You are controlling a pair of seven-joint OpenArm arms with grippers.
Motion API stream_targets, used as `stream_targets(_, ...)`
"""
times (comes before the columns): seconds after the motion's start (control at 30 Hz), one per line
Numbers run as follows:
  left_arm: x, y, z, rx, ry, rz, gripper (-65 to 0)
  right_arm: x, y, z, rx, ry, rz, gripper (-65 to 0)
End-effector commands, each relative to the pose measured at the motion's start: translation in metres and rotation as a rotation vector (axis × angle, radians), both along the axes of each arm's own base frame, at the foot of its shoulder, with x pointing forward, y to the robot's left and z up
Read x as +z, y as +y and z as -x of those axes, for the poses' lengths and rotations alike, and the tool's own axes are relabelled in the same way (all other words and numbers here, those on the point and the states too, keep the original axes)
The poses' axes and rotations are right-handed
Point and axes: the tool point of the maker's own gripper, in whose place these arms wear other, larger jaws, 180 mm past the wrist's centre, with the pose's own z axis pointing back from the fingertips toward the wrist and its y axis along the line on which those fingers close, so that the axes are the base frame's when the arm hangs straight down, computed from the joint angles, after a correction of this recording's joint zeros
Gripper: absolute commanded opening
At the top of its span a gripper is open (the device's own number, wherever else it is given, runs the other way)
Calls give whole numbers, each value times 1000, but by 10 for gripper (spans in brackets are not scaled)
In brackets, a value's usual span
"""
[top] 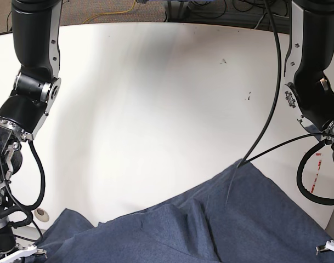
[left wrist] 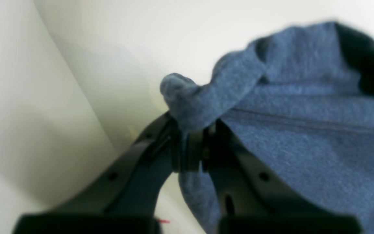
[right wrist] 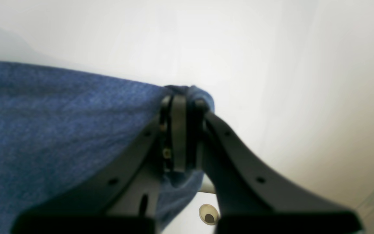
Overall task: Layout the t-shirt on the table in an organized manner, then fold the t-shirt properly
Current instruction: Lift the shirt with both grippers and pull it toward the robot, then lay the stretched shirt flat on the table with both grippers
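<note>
Both grippers are clamped on cloth, nothing folded yet. Left wrist: left gripper [left wrist: 190, 152] has its jaws closed on a bunched bit of the t-shirt [left wrist: 304, 130], with a stitched hem running off to the right and bare white table [left wrist: 125, 48] behind; can't tell which corner of the shirt this is. Right wrist: right gripper [right wrist: 182, 136] pinches an edge of the t-shirt [right wrist: 60, 130], fabric taut away to the left, a grey grommet hole [right wrist: 209, 214] showing under the jaws. Base: the t-shirt [top: 210, 224] is held up by both grippers, well above the near part of the table [top: 156, 98], partly spread, ridged and creased across the middle, running out of the bottom of the picture; far half of the table bare. My read: still laying out, flattening and all folds left. Only the wrist views show the actual grips; only the base view shows overall shirt shape and both arms at the near corners.
</note>
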Motion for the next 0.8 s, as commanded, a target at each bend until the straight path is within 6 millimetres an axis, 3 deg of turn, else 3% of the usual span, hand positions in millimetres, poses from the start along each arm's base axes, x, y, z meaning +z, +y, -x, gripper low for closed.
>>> stream_targets(0.0,23,6,4,15,-68,-4,-650,27,-6,7,-18,-75,11,-650)
stream_targets(0.17,13,5,2,13,-47,-2,-650,-5,-7,7,-22,-13,10,-650)
stream_targets(0.4,-37,3,0,7,61,-7,-650,-57,-4,22,-22,67,28,-650)
stream_targets(0.57,-78,-1,14,11,131,-36,-650,-106,-3,41,-32,139,-7,-650)
stream_targets(0.77,-148,-8,39,5,277,-65,-650,-171,-4,69,-50,259,-53,-650)
